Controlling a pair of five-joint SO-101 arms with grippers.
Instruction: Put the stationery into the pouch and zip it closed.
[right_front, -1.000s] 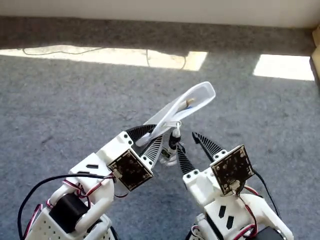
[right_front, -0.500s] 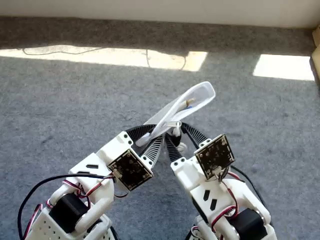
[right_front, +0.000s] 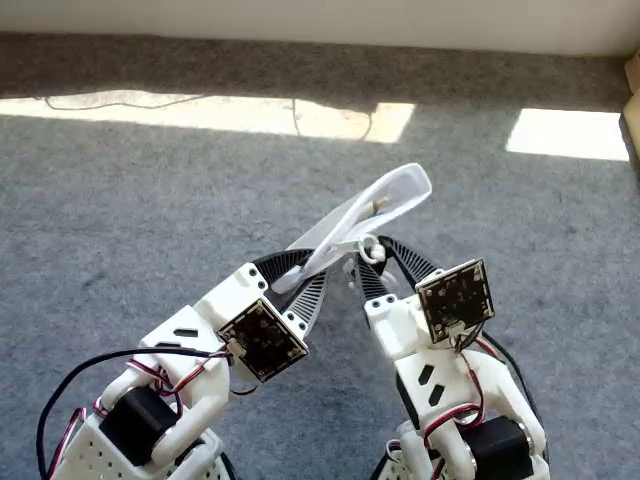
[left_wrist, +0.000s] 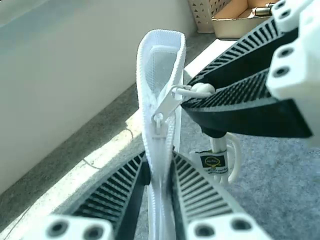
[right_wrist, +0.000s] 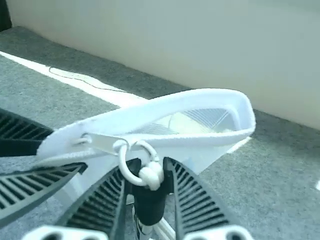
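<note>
Bright daylight: two sunlit patches (right_front: 200, 110) glare on the grey carpet (right_front: 120, 220) beyond the pouch (right_front: 395, 195), a shaded band (right_front: 150, 60) runs along the wall (right_front: 300, 15) farther behind it, and the pouch itself glows almost white

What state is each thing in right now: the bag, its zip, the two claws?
pouch: held up off the carpet, mouth mostly open.
zipper pull: near the left gripper's end, zip barely closed.
left gripper: shut on the pouch's end.
right gripper: shut on the zipper pull's loop.

Grey carpet (right_front: 120, 200) with sunlit patches (right_front: 565, 135), a pale wall (right_front: 300, 15) behind, a thin cable (right_front: 296, 115) lying across
</note>
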